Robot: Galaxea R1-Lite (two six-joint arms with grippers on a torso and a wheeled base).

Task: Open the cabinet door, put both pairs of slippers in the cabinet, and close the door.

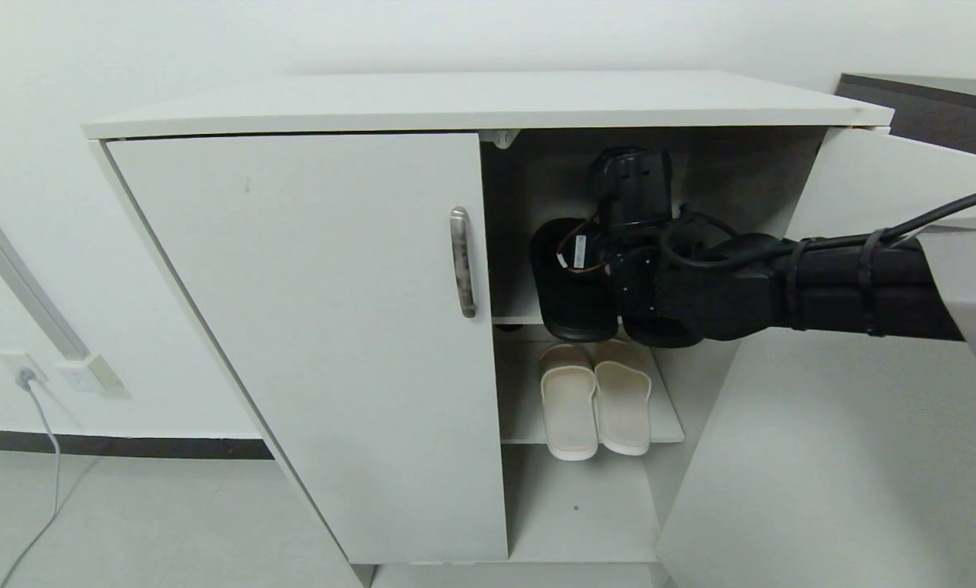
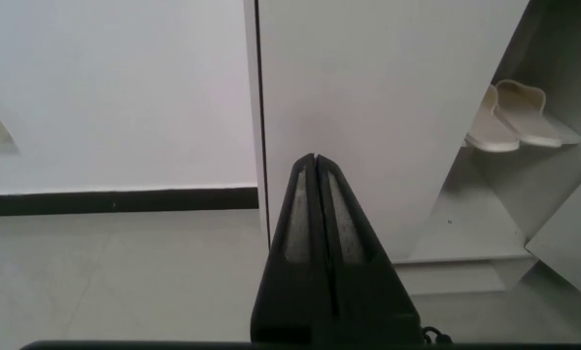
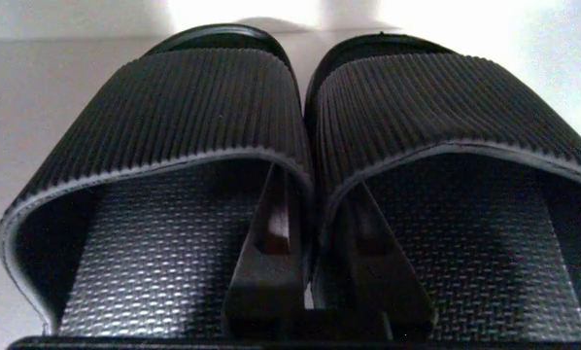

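Observation:
The white cabinet has its left door closed and its right door swung open. A pair of white slippers lies side by side on the middle shelf. My right arm reaches into the upper compartment with the pair of black slippers. The right gripper is shut on their two adjoining inner walls, one finger inside each slipper. I cannot tell whether they touch the upper shelf. My left gripper is shut and empty, well above the floor in front of the closed door.
A metal handle sits on the closed door's inner edge. The bottom shelf is bare. A wall socket with a cable is at the left. A dark desk stands behind the open door.

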